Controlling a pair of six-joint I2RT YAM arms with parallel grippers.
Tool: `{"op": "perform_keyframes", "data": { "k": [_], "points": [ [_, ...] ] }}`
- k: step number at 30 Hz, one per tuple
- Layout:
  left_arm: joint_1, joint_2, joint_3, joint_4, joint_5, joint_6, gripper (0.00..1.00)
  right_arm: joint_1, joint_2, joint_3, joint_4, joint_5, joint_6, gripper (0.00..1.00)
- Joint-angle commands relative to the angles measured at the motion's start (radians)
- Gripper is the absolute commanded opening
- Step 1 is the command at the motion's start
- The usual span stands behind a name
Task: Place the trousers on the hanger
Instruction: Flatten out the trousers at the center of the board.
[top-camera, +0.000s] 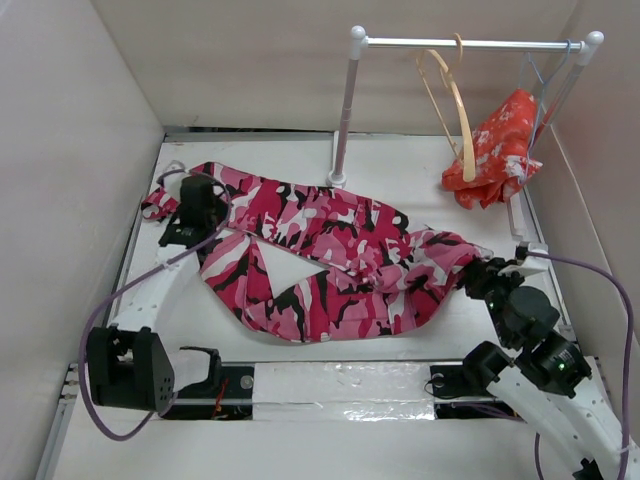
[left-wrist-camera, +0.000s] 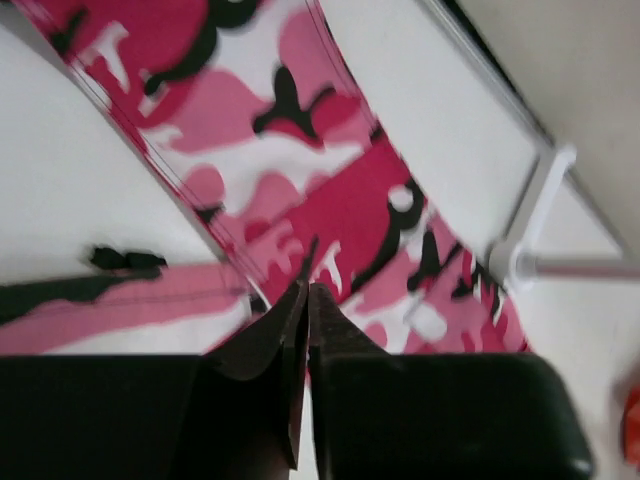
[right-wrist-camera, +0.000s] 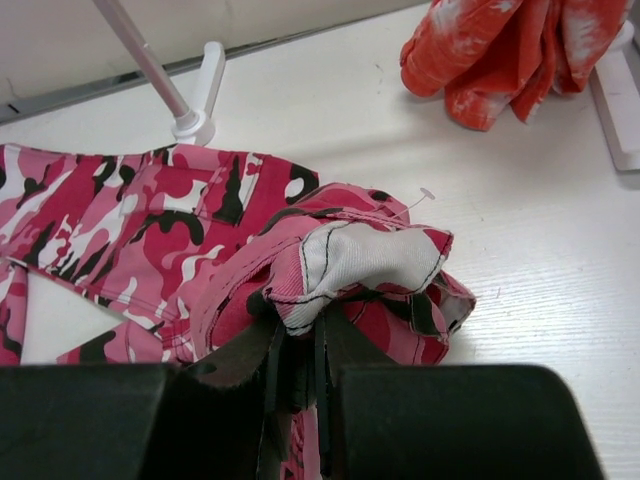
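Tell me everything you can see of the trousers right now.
The trousers are soft fabric in pink, red, white and black camouflage, lying crumpled across the table, not on the hanger. The right gripper is shut on a bunched end whose pale lining shows. The left gripper is shut at the opposite end, by a seam edge; whether it pinches cloth is unclear.

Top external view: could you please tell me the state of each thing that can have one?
Pink camouflage-print fabric trousers: lying spread out, not hung.
Light tan wooden hanger: hanging on rail, bare.
Orange-red floral cloth: hanging bunched.
Left hand: shut, grip unclear.
Right hand: shut on trousers.
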Motion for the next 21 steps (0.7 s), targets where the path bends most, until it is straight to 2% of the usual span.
{"op": "perform_keyframes", "data": {
  "k": [1,2,5,7,8,10,11,15,19,21],
  "points": [
    [-0.107,-0.003,-0.004,-0.132,-0.050,0.076,0.00,-0.008,0.008,0.020,0.081,-0.020,0.005,0.00],
    [-0.190,0.022,0.007,-0.168,-0.071,0.082,0.00,-0.008,-0.003,0.016,0.076,-0.025,0.007,0.00],
    [-0.276,0.071,-0.010,-0.280,-0.116,0.043,0.02,-0.008,-0.032,-0.003,0.093,-0.037,-0.007,0.00],
    [-0.276,0.068,-0.042,-0.334,-0.113,-0.005,0.08,-0.008,-0.057,-0.006,0.095,-0.036,-0.009,0.00],
    [-0.267,0.038,-0.092,-0.337,-0.123,-0.036,0.19,-0.008,-0.061,-0.006,0.092,-0.036,-0.009,0.00],
    [-0.214,-0.009,-0.149,-0.308,-0.123,-0.060,0.30,-0.008,-0.069,-0.012,0.093,-0.042,-0.009,0.00],
    [-0.200,-0.060,-0.177,-0.297,-0.120,-0.073,0.39,-0.008,-0.071,-0.024,0.104,-0.046,-0.009,0.00],
    [-0.177,-0.174,-0.300,-0.298,-0.097,-0.195,0.43,-0.008,-0.055,-0.043,0.113,-0.072,-0.004,0.00],
    [-0.177,-0.297,-0.381,-0.334,-0.195,-0.318,0.53,-0.008,-0.049,-0.060,0.133,-0.128,-0.007,0.00],
    [-0.155,-0.360,-0.447,-0.288,-0.216,-0.341,0.58,-0.008,-0.048,-0.067,0.155,-0.155,-0.013,0.00]
  ]
}}
